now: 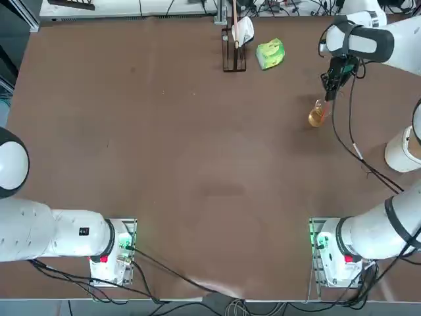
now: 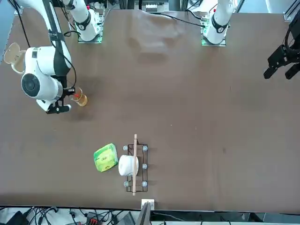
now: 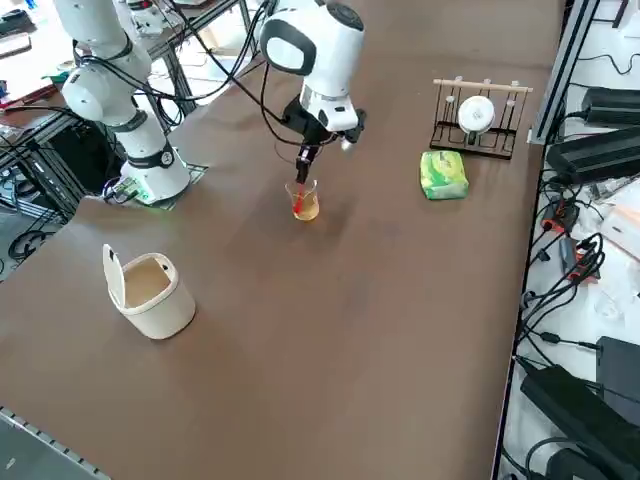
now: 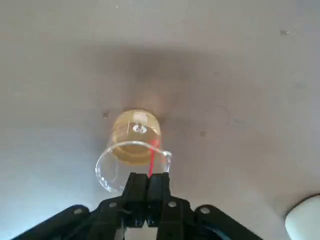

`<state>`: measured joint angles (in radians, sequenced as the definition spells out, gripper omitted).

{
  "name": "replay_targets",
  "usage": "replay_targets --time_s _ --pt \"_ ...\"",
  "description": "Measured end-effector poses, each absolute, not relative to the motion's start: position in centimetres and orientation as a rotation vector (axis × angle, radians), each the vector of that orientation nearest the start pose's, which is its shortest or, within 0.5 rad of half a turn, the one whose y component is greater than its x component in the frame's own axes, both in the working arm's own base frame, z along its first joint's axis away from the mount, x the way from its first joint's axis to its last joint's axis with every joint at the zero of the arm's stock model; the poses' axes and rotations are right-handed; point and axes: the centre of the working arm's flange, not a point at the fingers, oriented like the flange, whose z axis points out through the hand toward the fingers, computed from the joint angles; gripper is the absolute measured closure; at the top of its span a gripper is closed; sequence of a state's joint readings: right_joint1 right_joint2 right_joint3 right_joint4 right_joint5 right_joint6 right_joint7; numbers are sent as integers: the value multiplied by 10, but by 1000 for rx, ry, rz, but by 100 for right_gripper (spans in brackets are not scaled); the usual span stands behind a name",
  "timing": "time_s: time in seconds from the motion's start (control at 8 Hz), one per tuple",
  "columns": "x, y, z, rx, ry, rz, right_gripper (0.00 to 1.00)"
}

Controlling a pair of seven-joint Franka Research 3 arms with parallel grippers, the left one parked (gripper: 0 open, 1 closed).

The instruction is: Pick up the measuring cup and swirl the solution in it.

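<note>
Right hand (image 4: 149, 176): closed at cup's rim | measuring cup (image 4: 131, 150): amber solution (image 4: 135, 142) inside | red streak at the cup: can't make out what it is

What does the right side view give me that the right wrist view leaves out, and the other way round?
Only the right side view: the lumpy green-yellow object, the rack with a white round-faced object on it, and the open white bin.

Only the right wrist view: the shut fingertips of the right gripper close up, at the rim of the measuring cup.

Both: the cup with its amber solution, the red streak there, and the brown table.
</note>
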<state>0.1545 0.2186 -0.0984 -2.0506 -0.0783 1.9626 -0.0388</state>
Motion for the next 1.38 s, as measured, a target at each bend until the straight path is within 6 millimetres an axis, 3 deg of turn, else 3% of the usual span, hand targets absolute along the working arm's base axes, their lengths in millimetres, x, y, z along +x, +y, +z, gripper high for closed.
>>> replay_targets --time_s 0.62,1.0,1.38 --pt "557 37 308 -3183 -193 429 98" --pt "553 56 306 -3190 -156 448 98" --pt "545 60 305 -3151 -119 543 98"
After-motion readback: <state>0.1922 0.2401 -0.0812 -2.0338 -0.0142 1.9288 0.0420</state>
